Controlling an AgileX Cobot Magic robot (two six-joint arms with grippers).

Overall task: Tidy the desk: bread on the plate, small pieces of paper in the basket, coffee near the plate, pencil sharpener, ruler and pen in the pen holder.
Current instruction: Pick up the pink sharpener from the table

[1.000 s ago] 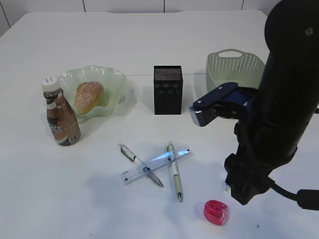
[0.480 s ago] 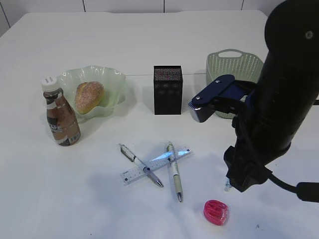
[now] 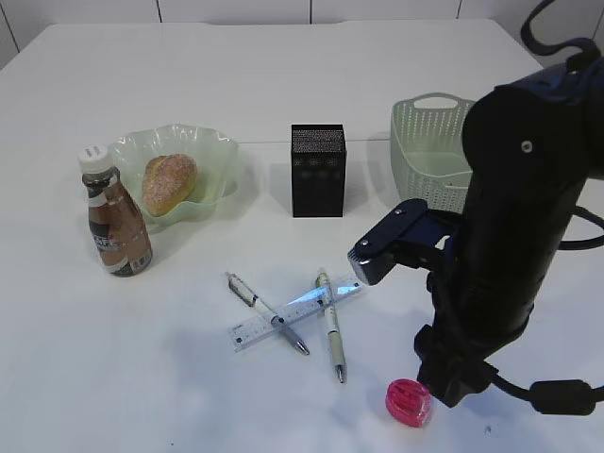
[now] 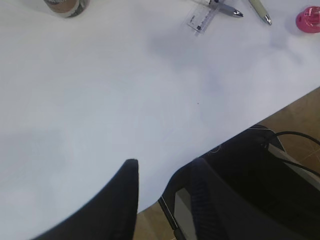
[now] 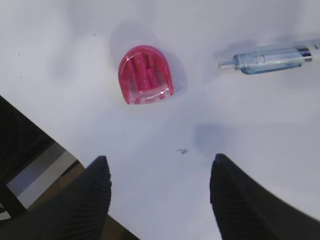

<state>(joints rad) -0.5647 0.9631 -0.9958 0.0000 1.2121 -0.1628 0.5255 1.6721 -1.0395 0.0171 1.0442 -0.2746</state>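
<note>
The bread (image 3: 170, 183) lies in the ruffled green plate (image 3: 215, 149) at the left of the white counter (image 3: 283, 85), and the coffee (image 3: 115, 214) stands upright just in front of the plate's left edge. The black mesh pen holder (image 3: 318, 170) stands near the middle, with the green basket (image 3: 422, 139) to its right, partly hidden behind the right arm. In front of the holder the clear ruler (image 3: 294, 310) lies slanted with two pens across it, one (image 3: 266, 312) to the left and one (image 3: 329, 323) to the right. The pink pencil sharpener (image 5: 145, 75) lies alone near the front edge. The right pincer (image 5: 160, 195) hangs above the counter just short of the sharpener, jaws spread wide and empty. The left pincer (image 4: 162, 192) hangs high above the counter's near edge, jaws narrowly parted, holding nothing.
</note>
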